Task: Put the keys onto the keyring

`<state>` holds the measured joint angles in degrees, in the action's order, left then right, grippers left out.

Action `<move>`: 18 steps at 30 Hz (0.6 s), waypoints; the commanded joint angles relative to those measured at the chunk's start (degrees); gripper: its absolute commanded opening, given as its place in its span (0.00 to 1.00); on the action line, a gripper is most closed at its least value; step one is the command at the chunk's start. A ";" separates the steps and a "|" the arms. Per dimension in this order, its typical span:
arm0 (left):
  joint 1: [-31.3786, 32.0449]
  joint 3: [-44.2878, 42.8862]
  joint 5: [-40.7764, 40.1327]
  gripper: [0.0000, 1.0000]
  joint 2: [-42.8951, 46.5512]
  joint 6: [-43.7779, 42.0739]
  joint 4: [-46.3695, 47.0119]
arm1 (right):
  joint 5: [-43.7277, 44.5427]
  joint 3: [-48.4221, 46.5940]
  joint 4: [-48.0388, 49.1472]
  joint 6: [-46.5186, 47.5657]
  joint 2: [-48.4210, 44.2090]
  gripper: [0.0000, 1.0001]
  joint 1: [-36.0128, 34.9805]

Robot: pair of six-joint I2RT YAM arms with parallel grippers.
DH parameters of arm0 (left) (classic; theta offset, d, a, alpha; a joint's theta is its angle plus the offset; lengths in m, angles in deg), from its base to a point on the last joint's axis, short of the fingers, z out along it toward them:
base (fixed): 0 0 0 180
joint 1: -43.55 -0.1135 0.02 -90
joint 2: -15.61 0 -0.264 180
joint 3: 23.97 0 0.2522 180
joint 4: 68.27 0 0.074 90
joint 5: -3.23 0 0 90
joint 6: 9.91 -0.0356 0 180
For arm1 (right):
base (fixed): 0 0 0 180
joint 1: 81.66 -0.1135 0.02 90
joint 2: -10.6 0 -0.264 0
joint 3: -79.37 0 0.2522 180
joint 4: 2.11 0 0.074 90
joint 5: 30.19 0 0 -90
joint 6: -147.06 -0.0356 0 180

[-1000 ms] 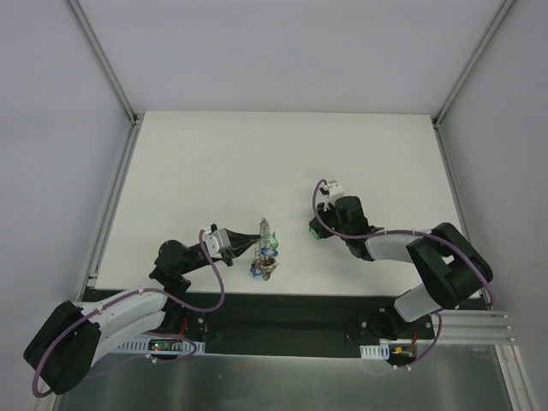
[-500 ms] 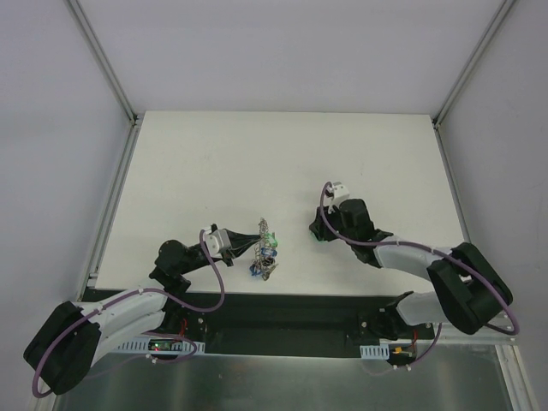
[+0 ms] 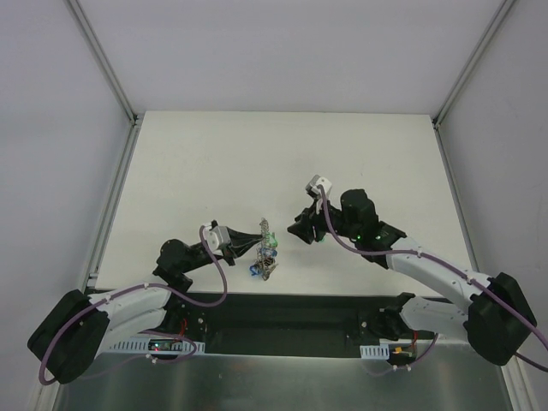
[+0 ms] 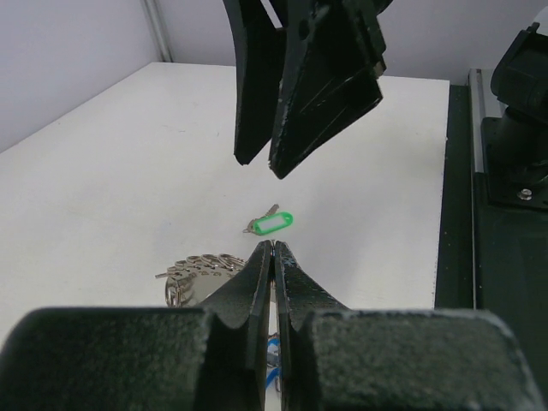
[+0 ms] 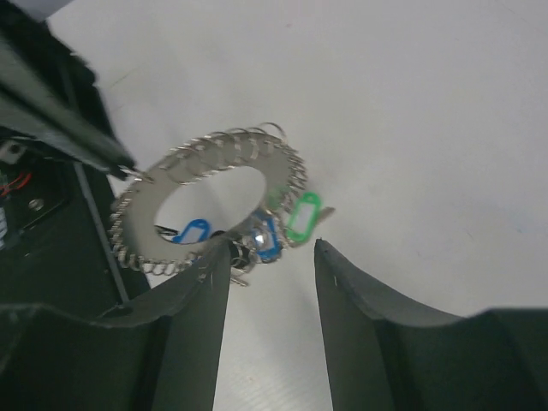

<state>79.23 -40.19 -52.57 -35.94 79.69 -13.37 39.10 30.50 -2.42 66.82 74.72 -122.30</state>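
Observation:
The keyring (image 5: 257, 163), a wide silver ring fringed with small loops, is held tilted above the white table; it shows edge-on in the top view (image 3: 266, 248). Blue-headed keys (image 5: 193, 232) hang at its lower rim. A green-headed key (image 5: 301, 216) lies by the rim, seen on the table in the left wrist view (image 4: 270, 224); whether it is attached I cannot tell. My left gripper (image 3: 251, 244) is shut on the ring's rim from the left (image 4: 272, 247). My right gripper (image 5: 272, 247) is open just right of the ring (image 3: 300, 233), empty, hovering above the green key.
The table (image 3: 214, 163) stretches white behind and to both sides of the ring. A black strip with the arm bases (image 3: 282, 312) runs along the near edge. Aluminium frame rails (image 3: 111, 205) border the table on the left and right.
My right arm has swung left, toward the ring, and its gripper has gone from shut to open. The left arm and the ring have stayed put.

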 commanded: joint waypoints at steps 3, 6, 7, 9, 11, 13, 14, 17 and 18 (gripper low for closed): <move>0.44 1.23 2.28 0.00 -1.89 6.29 12.54 | -14.18 -6.72 -1.24 6.76 -1.54 0.47 -3.91; 0.44 0.70 2.89 0.00 -2.24 7.70 13.34 | -16.38 -7.95 -1.15 8.25 -0.58 0.46 -5.06; 0.44 0.53 3.16 0.00 -2.33 8.05 13.34 | -17.08 -8.13 -1.06 8.61 -0.14 0.46 -5.41; 0.35 0.26 3.25 0.00 -2.15 8.49 13.43 | -17.61 -8.65 -0.54 9.31 1.18 0.46 -5.67; 0.44 0.17 3.33 0.00 -1.89 8.93 13.43 | -17.87 -8.31 0.34 9.31 2.06 0.46 -5.76; 0.44 0.00 3.51 0.00 -1.45 9.19 13.25 | -17.96 -8.22 1.84 8.96 3.03 0.45 -5.94; 0.44 -0.09 3.51 0.00 -1.36 9.28 13.08 | -18.05 -8.22 2.28 8.79 3.38 0.45 -6.03; 0.44 -0.18 3.60 0.00 -1.01 9.63 12.90 | -18.40 -8.22 3.59 8.70 4.70 0.45 -6.29; 0.44 -0.26 3.60 0.00 -0.92 9.72 12.99 | -18.66 -8.30 3.68 8.70 5.31 0.44 -6.55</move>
<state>79.23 -40.19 -50.78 -38.19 87.51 -10.33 23.30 24.14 -3.27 74.27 78.81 -128.07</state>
